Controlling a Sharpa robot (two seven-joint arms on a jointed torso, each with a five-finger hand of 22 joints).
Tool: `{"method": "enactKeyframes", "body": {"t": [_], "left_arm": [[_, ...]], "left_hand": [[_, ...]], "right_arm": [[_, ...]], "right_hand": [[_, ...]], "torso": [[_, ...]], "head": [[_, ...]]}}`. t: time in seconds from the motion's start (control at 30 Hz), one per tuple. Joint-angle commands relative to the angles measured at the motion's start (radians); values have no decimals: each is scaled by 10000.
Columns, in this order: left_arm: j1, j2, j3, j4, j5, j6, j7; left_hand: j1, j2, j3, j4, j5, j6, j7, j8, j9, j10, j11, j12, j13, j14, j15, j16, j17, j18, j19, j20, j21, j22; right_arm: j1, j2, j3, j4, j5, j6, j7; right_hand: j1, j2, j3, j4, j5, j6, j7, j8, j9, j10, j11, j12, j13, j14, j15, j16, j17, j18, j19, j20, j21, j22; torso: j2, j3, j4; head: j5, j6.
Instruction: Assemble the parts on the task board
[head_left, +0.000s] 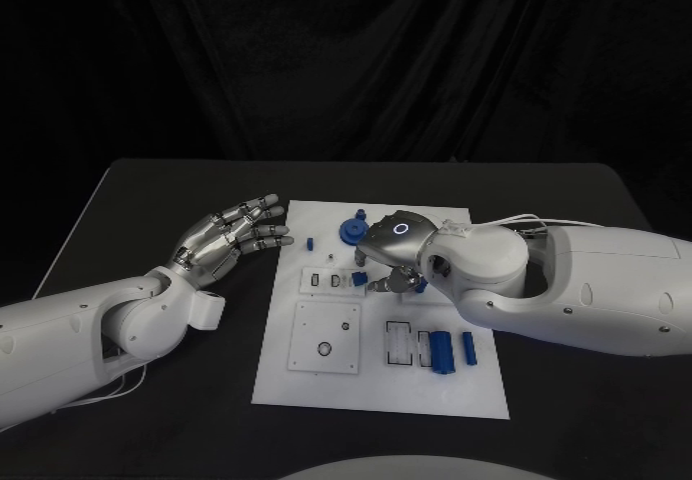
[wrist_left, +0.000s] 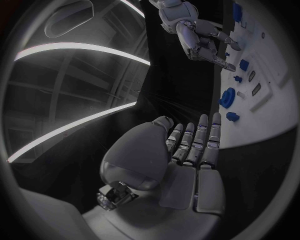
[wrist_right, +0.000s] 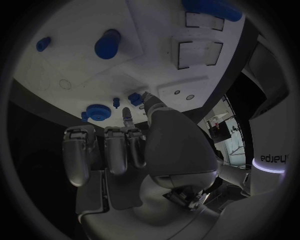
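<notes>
Right hand (head_left: 392, 262) was over the middle of the board (head_left: 378, 385), fingers curled down; fingertips (wrist_right: 145, 96) met a small blue part (wrist_right: 135, 98), but whether it was pinched could not be told. Left hand (head_left: 231, 238) hovered at the board's left edge, fingers apart and straight, holding nothing. Two long blue parts (head_left: 453, 350) lay side by side near the board's front right, long axes running front to back. A blue gear (head_left: 348, 234) sat near the far edge.

Glossy white shells on both arms, left arm (head_left: 87, 330) and right arm (head_left: 577, 290), small dark screws dotting them. Silver jointed hands: left hand (head_left: 231, 240), right hand (head_left: 392, 268). Glowing ring (head_left: 400, 228) at the right wrist, white cables (head_left: 526, 222) behind.
</notes>
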Motion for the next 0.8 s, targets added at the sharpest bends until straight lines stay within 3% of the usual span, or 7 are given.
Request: {"method": "enactKeyframes", "body": {"t": [0.03,0.17,0.33,0.5,0.8], "left_arm": [[-17,9,9,2,2,147,72],[-19,15,9,-8,2,154,65],[-21,30,9,-18,2,168,54],[-24,24,9,-24,2,179,35],[-30,22,9,-28,2,195,15]], "left_hand": [[-69,-69,43,-3,33,8,14,-6,-2,-4,56,68,-11,-58,29,48,-16,-55,-76,-2,52,10],[-69,-69,43,-3,33,8,14,-6,-2,-4,56,68,-11,-58,29,48,-16,-55,-76,-2,52,10],[-69,-69,43,-3,33,8,14,-6,-2,-4,56,68,-11,-58,29,48,-16,-55,-76,-2,52,10],[-80,-72,65,-5,32,-2,20,-8,-4,-3,63,73,-11,-61,30,54,-19,-56,-81,-3,57,13],[-80,-72,65,-5,32,-2,20,-8,-4,-3,63,73,-11,-61,30,54,-19,-56,-81,-3,57,13]], "right_arm": [[-47,30,4,-28,-429,-472,-257],[-70,76,4,-87,-461,-694,-188],[-122,124,5,-187,-474,-982,-77],[-201,175,6,-281,-479,-1211,64],[-353,265,7,-426,-481,-1295,206]], "right_hand": [[-56,37,-13,-84,66,-160,10,-38,-57,1077,-55,26,2630,1034,-86,25,2630,-72,1039,-93,24,2620],[-60,113,28,-119,202,-205,15,-8,-94,1077,-50,26,2630,1034,-81,25,2630,-72,1039,-89,24,2620],[-162,241,134,-203,910,6,31,74,-133,1077,-36,26,2630,1034,-68,25,2630,-72,1039,-77,24,2620],[-187,264,236,-299,1261,351,14,192,-97,1077,-40,26,2630,1034,-69,25,2630,-72,1039,-72,24,2620],[-249,246,314,-377,1287,723,-24,322,-19,1077,-57,26,2630,1034,-85,25,2630,-72,1039,-82,24,2620]], "torso": [[-20,-19,7],[-23,-17,4],[-25,-7,6],[-25,-5,-9],[-21,-5,-15]], "head": [[1,-22],[-37,-41],[-44,-62],[-38,-66],[-27,-82]]}}
